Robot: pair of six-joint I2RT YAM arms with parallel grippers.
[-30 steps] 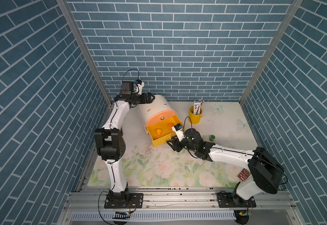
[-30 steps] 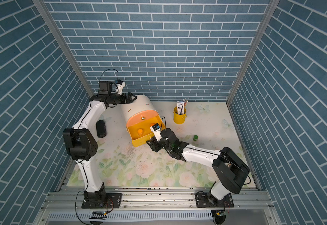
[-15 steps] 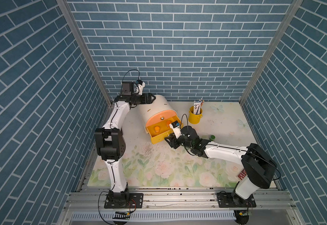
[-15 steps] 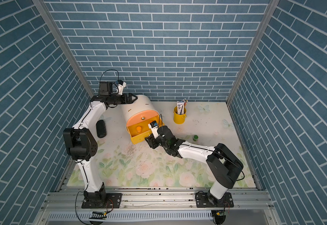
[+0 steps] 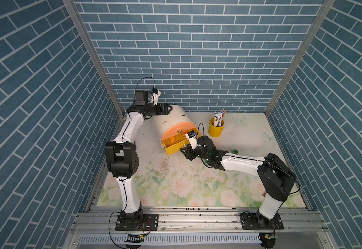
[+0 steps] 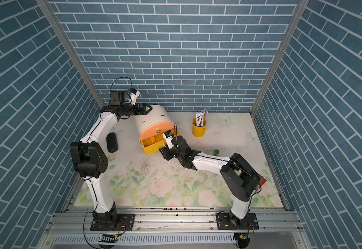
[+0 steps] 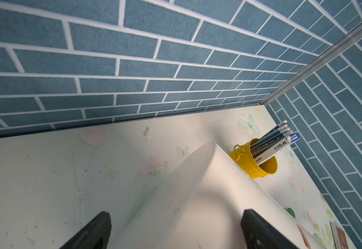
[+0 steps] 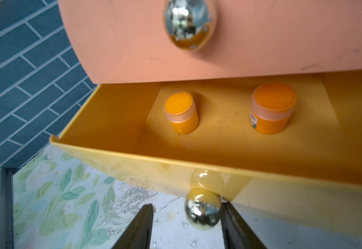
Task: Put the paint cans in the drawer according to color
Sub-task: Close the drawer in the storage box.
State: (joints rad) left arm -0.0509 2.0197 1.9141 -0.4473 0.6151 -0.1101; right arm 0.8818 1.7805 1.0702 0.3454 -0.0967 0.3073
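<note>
The cream drawer cabinet (image 5: 171,118) (image 6: 152,117) stands at the back left of the table. Its yellow drawer (image 5: 173,148) (image 8: 283,189) is pulled out under the peach front (image 8: 240,43). Two orange-lidded paint cans (image 8: 179,105) (image 8: 274,97) stand upright inside. My right gripper (image 5: 185,153) (image 8: 186,207) is open astride the drawer's brass knob (image 8: 202,212); one finger touches it, the other stands clear. A green-lidded can (image 5: 235,151) (image 6: 216,152) sits on the table behind my right arm. My left gripper (image 5: 169,108) (image 7: 178,215) is wide open across the cabinet's back edge (image 7: 208,194).
A yellow bucket (image 5: 216,129) (image 7: 253,163) of pencils stands to the right of the cabinet. A black oblong object (image 6: 112,142) lies by the left wall. A small reddish card (image 6: 262,183) lies beside my right arm's elbow. Brick walls close in on three sides.
My right gripper has moved toward the cabinet at the yellow drawer's knob, and the drawer sticks out less than before. The left arm has not moved.
</note>
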